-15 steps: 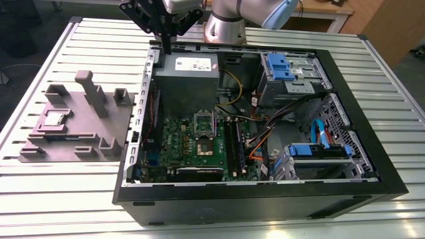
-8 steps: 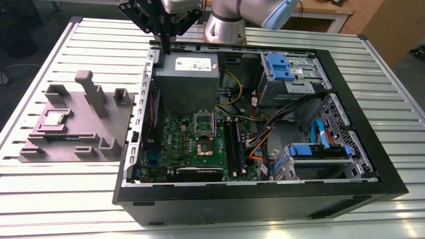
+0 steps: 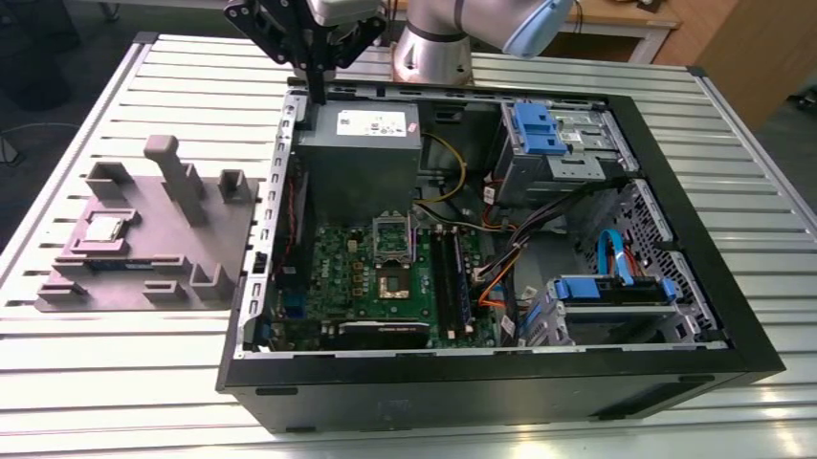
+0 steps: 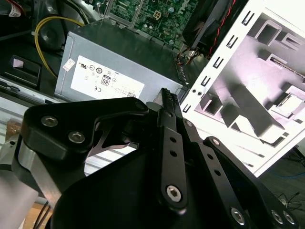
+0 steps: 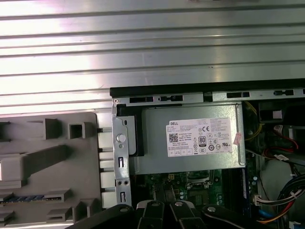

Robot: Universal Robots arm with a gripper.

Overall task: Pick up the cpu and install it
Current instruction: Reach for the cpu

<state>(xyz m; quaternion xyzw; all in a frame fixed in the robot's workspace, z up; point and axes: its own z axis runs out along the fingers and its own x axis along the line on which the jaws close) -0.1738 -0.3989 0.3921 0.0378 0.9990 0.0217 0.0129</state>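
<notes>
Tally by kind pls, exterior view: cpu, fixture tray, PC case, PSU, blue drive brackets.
Shiny silver square cpu: 1
Grey moulded plastic fixture tray: 1
Black open metal computer case: 1
Grey metal power supply box with white label: 1
Blue plastic drive brackets: 2
Total: 6

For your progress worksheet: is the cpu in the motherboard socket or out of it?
Out: the cpu lies on the grey holder outside the case, in the exterior view.

Slatted metal table point(image 3: 115, 382) bears open computer case point(image 3: 485, 387), grey fixture point(image 3: 191, 244).
</notes>
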